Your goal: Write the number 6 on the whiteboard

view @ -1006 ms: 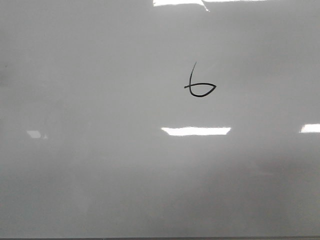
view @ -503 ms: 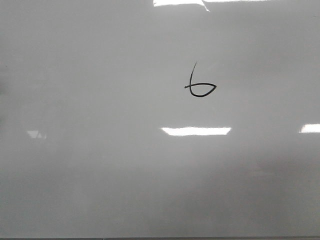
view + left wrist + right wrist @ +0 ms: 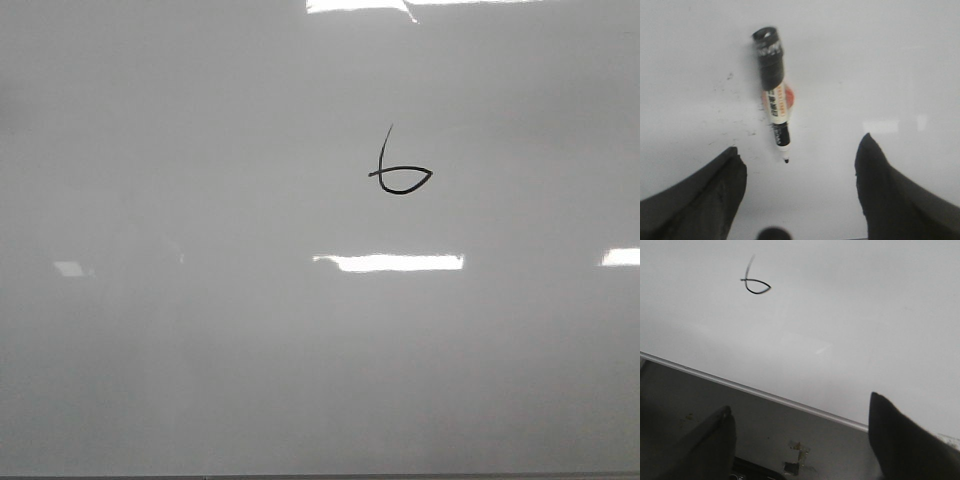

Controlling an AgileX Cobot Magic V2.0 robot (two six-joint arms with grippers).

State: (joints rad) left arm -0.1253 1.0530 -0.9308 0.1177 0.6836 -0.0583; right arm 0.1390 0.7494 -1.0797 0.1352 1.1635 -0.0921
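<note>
The number 6 [image 3: 399, 170] is a thin black mark on the whiteboard [image 3: 200, 350], right of the middle in the front view. It also shows in the right wrist view [image 3: 755, 284], far from the fingers. No gripper shows in the front view. My left gripper [image 3: 800, 157] is open and empty above the whiteboard [image 3: 890, 60]. A black and white marker [image 3: 774, 90] lies loose on the board just beyond the fingers, uncapped tip toward them. My right gripper [image 3: 802, 415] is open and empty, over the board's metal edge [image 3: 765, 395].
Bright rectangular light reflections [image 3: 390, 262] lie on the board. Small black ink specks [image 3: 730, 77] dot the board beside the marker. A dark grey table surface [image 3: 790, 440] with bits of debris lies outside the board's edge.
The number 6 has not changed. Only the light reflections and faint shadows at the left of the board have shifted slightly.
</note>
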